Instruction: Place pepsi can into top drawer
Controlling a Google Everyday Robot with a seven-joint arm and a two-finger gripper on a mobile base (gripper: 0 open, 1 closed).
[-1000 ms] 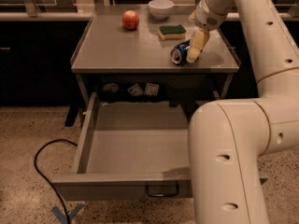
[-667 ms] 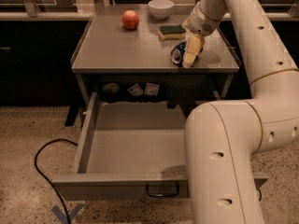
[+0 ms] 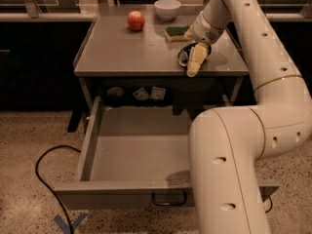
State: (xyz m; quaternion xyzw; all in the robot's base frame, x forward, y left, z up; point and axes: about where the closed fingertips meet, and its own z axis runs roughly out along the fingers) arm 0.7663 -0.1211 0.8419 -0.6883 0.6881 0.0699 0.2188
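The pepsi can (image 3: 184, 56), dark blue with a silver end, lies on its side near the front right edge of the grey cabinet top (image 3: 126, 52). My gripper (image 3: 194, 58) is open over the can, with one pale finger (image 3: 197, 60) across its right side. The top drawer (image 3: 122, 193) is pulled wide open below and in front of the cabinet, its grey inside bare, with the dark loop handle (image 3: 168, 199) on its front. My own arm covers the drawer's right part.
A red apple (image 3: 136, 20), a white bowl (image 3: 167, 8) and a green-and-yellow sponge (image 3: 176, 32) sit at the back of the cabinet top. A black cable (image 3: 41, 179) loops on the floor at the left. Blue tape (image 3: 70, 223) marks the floor.
My gripper has shifted left and toward the cabinet's front edge, while the pepsi can stays in place. The drawer stays open as before.
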